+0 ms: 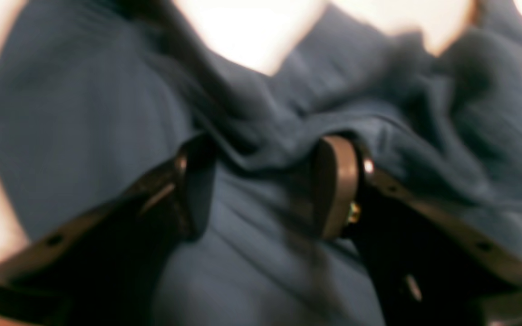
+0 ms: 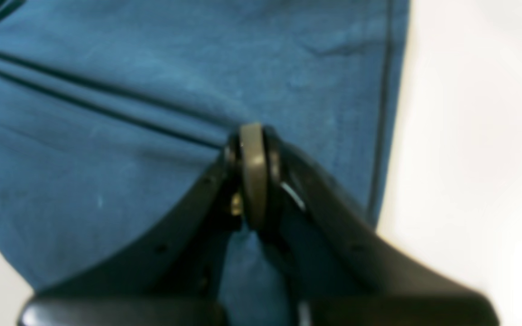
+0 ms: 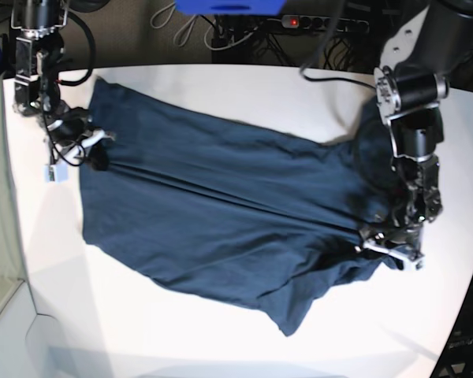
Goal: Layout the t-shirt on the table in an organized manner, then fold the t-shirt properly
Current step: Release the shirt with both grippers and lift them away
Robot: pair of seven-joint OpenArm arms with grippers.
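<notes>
Table point(image 3: 221, 346): white, curved edge, cables and a power strip point(image 3: 323, 24) behind it.
Right tool point(image 2: 253, 136): jaws closed, pinching the shirt point(image 3: 221, 213) near its hemmed edge, at the table's far left in the base view.
Left tool point(image 1: 261, 181): jaws apart, straddling a bunched fold of cloth; whether they grip it cannot be told.
Shirt: navy, spread diagonally across mid-table, mostly flat, creased lengthwise, rumpled at the left tool's end.
Status, judged: layout stage well on, smoothing unfinished; no fold made yet.
</notes>
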